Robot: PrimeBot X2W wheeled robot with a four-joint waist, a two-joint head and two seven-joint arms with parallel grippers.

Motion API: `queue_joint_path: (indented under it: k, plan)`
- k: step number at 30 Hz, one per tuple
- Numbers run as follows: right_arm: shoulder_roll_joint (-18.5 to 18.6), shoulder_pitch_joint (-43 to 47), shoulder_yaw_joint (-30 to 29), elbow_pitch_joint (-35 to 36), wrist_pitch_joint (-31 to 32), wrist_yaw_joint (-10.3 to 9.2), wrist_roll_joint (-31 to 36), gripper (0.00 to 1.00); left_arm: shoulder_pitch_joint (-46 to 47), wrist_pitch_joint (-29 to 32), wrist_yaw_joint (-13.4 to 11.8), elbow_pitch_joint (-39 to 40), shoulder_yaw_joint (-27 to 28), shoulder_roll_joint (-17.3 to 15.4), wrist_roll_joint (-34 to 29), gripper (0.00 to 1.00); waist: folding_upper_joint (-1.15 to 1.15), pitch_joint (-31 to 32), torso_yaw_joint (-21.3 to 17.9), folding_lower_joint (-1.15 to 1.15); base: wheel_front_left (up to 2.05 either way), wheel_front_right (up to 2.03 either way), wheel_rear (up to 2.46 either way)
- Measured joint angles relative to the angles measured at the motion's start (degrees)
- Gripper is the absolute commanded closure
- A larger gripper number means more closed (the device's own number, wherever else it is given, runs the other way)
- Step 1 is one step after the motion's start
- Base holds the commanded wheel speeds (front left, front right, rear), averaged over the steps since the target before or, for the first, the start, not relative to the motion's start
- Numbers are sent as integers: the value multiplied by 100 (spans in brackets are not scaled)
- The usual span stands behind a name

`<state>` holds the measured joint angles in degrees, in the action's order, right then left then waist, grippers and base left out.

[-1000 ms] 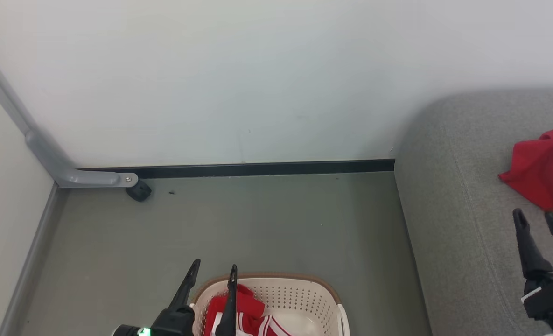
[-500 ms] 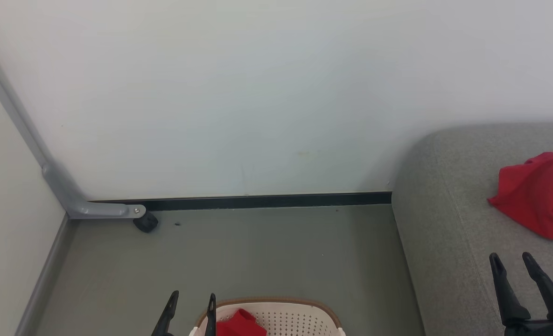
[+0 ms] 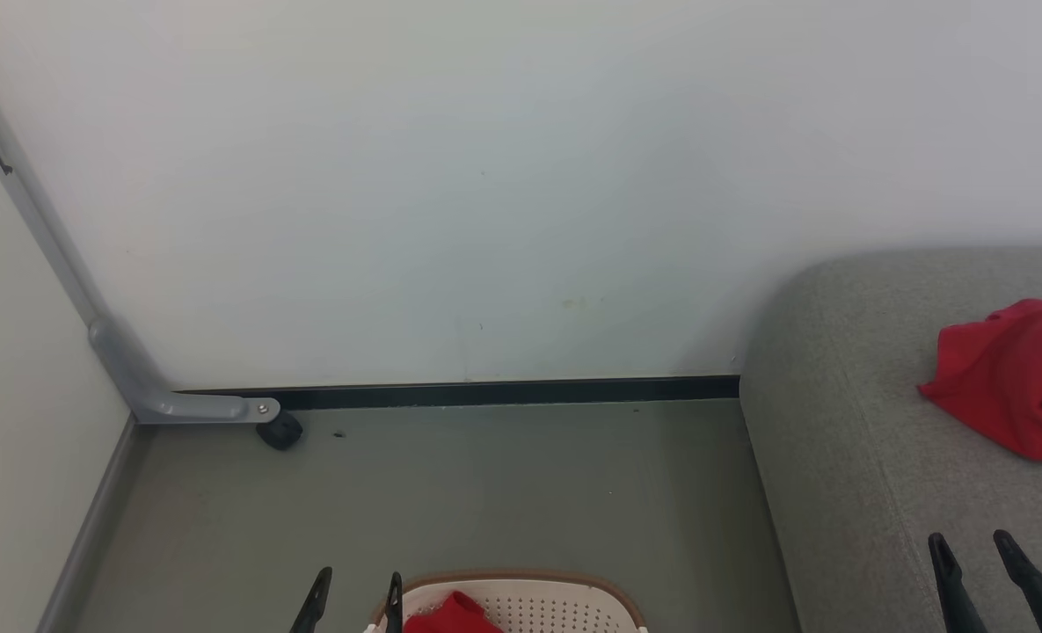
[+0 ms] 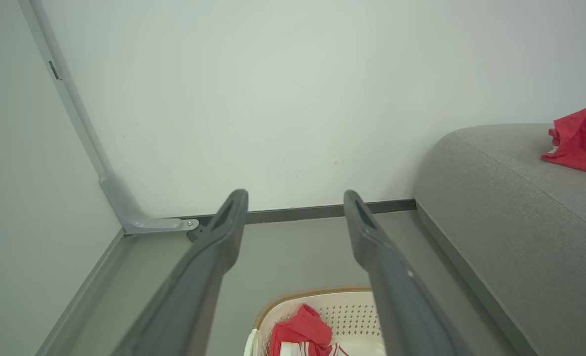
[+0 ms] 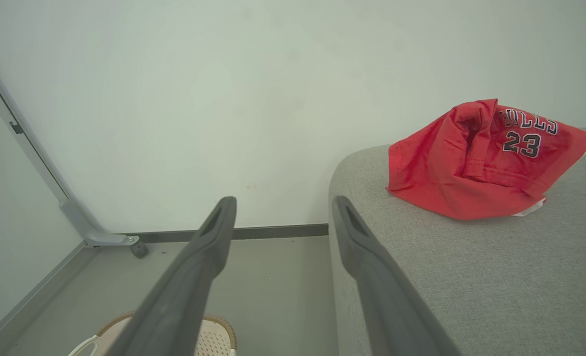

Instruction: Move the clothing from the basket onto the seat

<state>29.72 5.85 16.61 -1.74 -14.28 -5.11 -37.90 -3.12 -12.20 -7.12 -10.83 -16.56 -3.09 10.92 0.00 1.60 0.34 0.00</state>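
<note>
The cream basket (image 3: 556, 600) with its brown rim sits on the floor at the bottom of the head view, red clothing (image 3: 450, 615) bunched inside; the left wrist view shows the clothing (image 4: 300, 329) with white striped trim in the basket (image 4: 344, 309). A red jersey (image 3: 1013, 378) lies on the grey seat (image 3: 846, 440) at the right; the jersey (image 5: 475, 158) carries the number 23. My left gripper (image 3: 358, 580) hangs open above the basket's left rim, holding nothing. My right gripper (image 3: 969, 543) is open over the seat (image 5: 471, 277), short of the jersey.
A white wall stands behind, with a dark baseboard (image 3: 503, 391). A grey angled bracket with a small black wheel (image 3: 279, 431) sits in the left corner. Bare grey floor (image 3: 450, 492) lies between basket, wall and seat.
The head camera has tilted upward, so everything slid down the view. Both grippers sit lower in the view, only their fingertips showing. Both stay open.
</note>
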Motion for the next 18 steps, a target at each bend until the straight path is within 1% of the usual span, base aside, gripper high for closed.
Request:
queue_joint_path:
  k: [2, 18]
  plan:
    - [-1, 113, -63, 94, 0, -45, 41, 0, -1, 9, 0, 4, 27, 0, 0, 0, 0, 2, 4, 0, 0, 0, 0]
    - [-43, 314, -336, 434, -1, -100, 126, 0, -93, 100, 0, 64, 34, 0, 2, 0, 0, -40, 26, 0, 0, 0, 0]
